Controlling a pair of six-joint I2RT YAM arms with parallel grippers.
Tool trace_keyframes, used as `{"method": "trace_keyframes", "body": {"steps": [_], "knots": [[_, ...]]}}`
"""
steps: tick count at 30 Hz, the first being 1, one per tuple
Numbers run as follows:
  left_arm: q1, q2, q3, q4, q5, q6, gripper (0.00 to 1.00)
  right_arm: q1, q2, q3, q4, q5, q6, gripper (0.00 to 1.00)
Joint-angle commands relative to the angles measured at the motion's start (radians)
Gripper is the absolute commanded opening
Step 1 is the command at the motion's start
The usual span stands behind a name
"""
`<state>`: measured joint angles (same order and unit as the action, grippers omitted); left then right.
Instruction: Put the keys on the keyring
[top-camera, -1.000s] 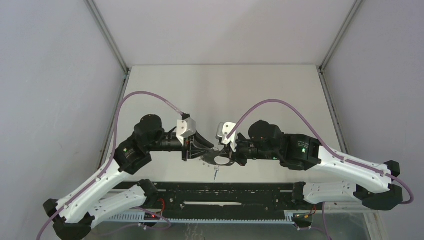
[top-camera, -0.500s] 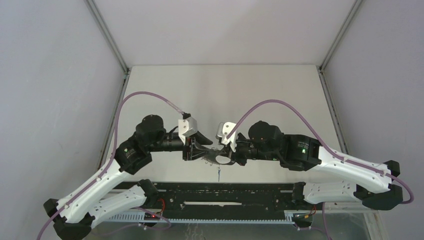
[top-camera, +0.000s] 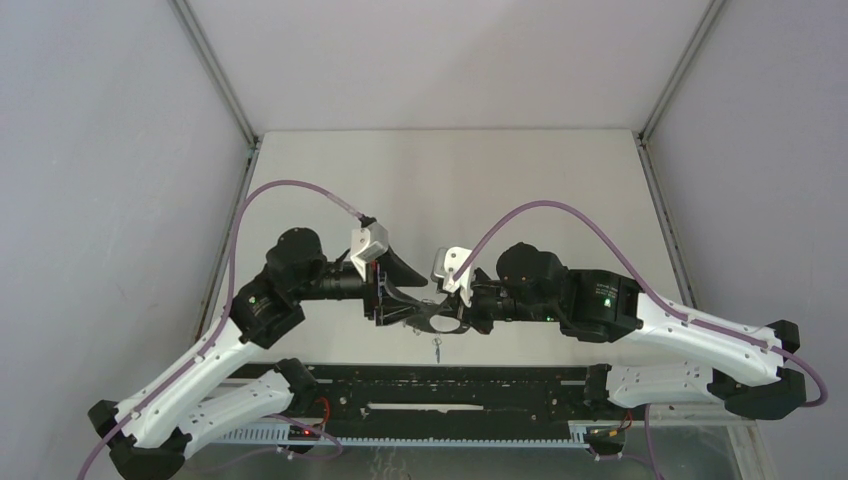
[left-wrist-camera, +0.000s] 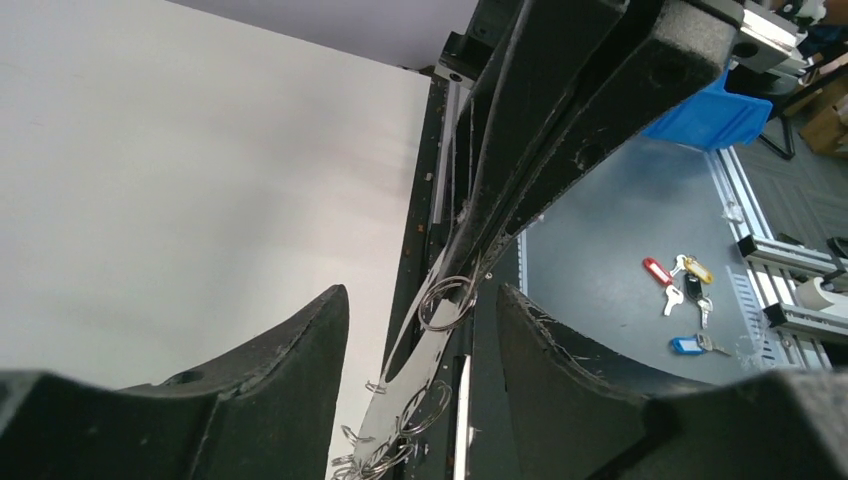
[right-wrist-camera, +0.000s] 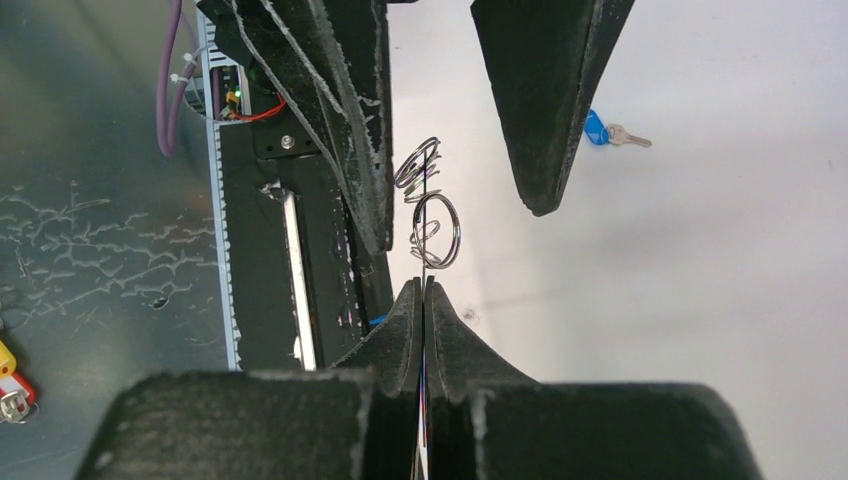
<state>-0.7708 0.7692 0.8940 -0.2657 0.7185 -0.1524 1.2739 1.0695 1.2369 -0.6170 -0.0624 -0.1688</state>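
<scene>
- Clamped tight on keyring edge w/ R tool, lower ctr of R wrist view.
- Spread apart at L tool, straddling keyring's wire loops.
- Lying flat on tabletop, upper right of R wrist view: blue-tagged key, apart from keyring.

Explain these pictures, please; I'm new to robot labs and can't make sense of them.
Two robot arms are bolted to a table, each ending in a two-finger gripper. The wide picture looks down from above; the other two come from cameras on each wrist. The right gripper is pinched shut on the keyring, a thin metal hoop fringed with small wire loops. The left gripper stands open, fingers either side of the hoop, not gripping. A blue-tagged key lies on the table.
</scene>
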Motion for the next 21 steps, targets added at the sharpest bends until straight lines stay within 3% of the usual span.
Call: {"method": "trace_keyframes", "body": {"steps": [1, 9, 15, 21], "knots": [[0.011, -0.012, -0.037, 0.064, -0.024, -0.07, 0.6, 0.013, -0.01, 0.034, 0.059, -0.013, -0.003, 0.0], [0.011, -0.014, -0.049, -0.009, -0.092, 0.061, 0.54, 0.015, -0.02, 0.035, 0.069, -0.015, -0.003, 0.0], [0.013, -0.012, -0.05, 0.038, -0.131, 0.029, 0.44, 0.018, -0.015, 0.035, 0.077, -0.028, -0.003, 0.0], [0.019, -0.011, -0.059, 0.096, 0.001, -0.026, 0.29, 0.019, -0.013, 0.035, 0.08, -0.026, -0.002, 0.0]]}}
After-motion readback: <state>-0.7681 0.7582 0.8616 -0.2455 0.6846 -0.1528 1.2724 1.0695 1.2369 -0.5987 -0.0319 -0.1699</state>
